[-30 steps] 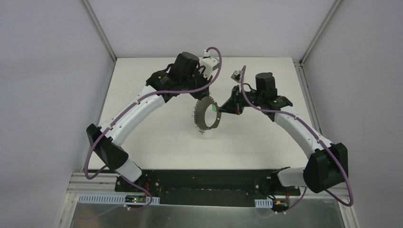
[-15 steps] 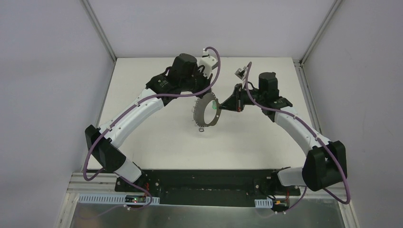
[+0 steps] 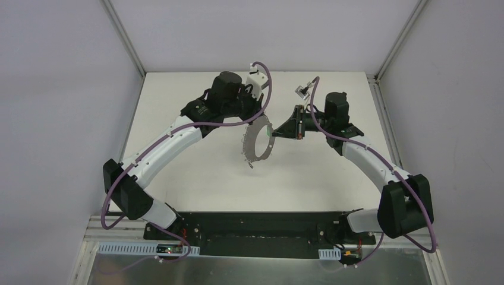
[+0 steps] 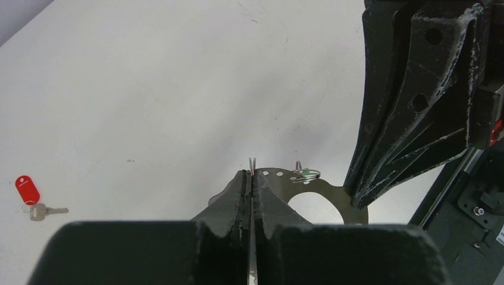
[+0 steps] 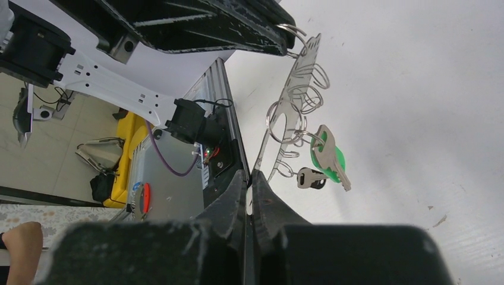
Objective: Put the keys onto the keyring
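**Keyring.** The keyring [image 5: 291, 101], a thin grey hoop edged with small split loops, stands on edge above the table [image 4: 148, 89]. The left jaws close tight on one of its split loops and the right jaws on its rim, which we judge steadies it for threading. The green key [image 5: 328, 159] and black key [image 5: 308, 178] hang from it; the red key [image 4: 28, 190] lies on the table.
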Robot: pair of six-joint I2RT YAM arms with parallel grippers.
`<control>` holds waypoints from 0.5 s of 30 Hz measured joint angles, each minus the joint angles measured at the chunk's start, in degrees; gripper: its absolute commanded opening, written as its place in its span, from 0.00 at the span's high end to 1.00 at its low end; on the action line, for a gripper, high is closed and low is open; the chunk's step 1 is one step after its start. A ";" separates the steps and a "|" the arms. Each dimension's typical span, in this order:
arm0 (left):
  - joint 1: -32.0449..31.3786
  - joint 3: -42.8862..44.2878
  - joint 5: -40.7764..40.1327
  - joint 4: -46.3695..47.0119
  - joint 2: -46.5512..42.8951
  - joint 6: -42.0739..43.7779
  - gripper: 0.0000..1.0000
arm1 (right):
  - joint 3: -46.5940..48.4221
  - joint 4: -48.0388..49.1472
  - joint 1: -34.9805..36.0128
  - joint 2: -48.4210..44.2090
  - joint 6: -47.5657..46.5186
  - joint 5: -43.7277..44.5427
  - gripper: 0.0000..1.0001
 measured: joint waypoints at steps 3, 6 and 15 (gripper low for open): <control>0.00 -0.66 -0.02 1.29 -0.07 -0.26 1.00 | 0.00 0.96 0.00 0.09 1.33 -0.07 1.00; 0.00 -0.66 -0.04 1.73 -0.04 -0.55 1.00 | 0.00 0.96 -0.09 0.35 1.36 0.20 1.00; 0.00 0.63 -0.42 -0.20 1.46 -1.07 1.00 | 0.02 -3.04 -0.11 0.39 -3.06 2.14 1.00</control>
